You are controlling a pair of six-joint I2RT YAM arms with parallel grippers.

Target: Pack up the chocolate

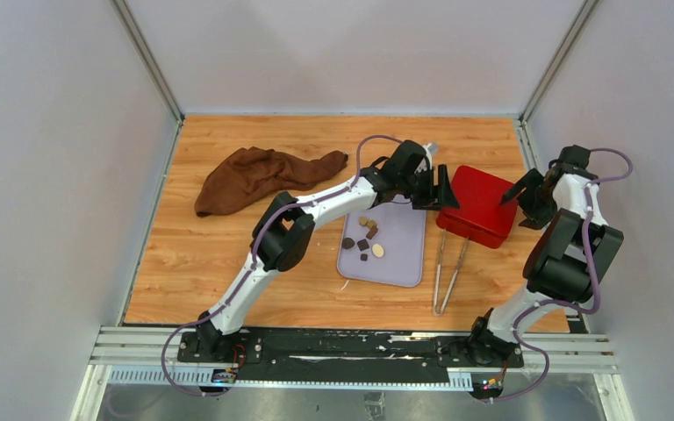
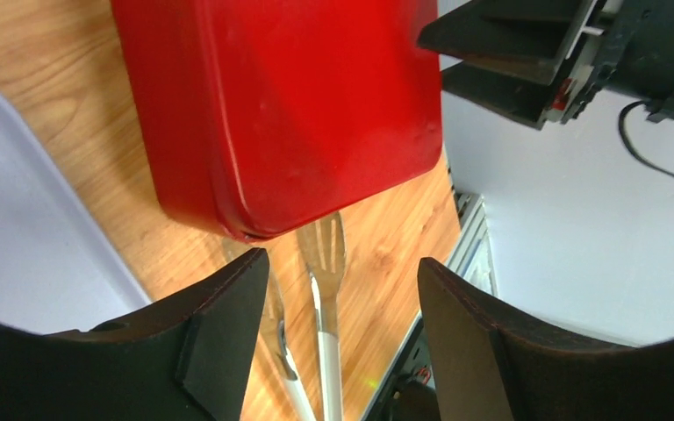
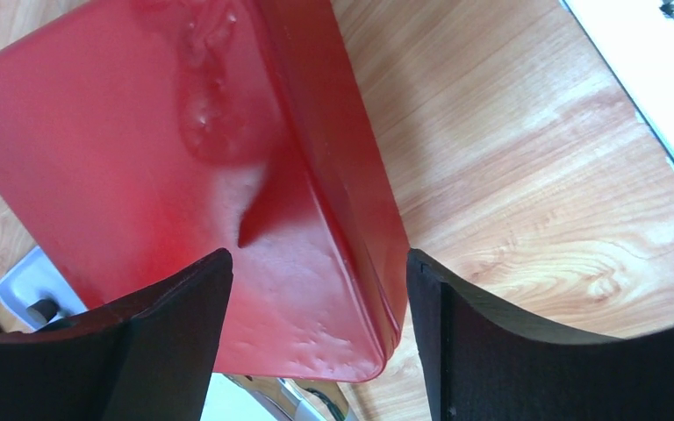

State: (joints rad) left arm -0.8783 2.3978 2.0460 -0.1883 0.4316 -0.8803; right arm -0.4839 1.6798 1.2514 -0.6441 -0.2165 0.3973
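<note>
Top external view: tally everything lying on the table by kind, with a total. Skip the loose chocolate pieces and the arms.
Brown cloth: 1
Lavender tray: 1
Red box: 1
Metal tongs: 1
Total: 4
</note>
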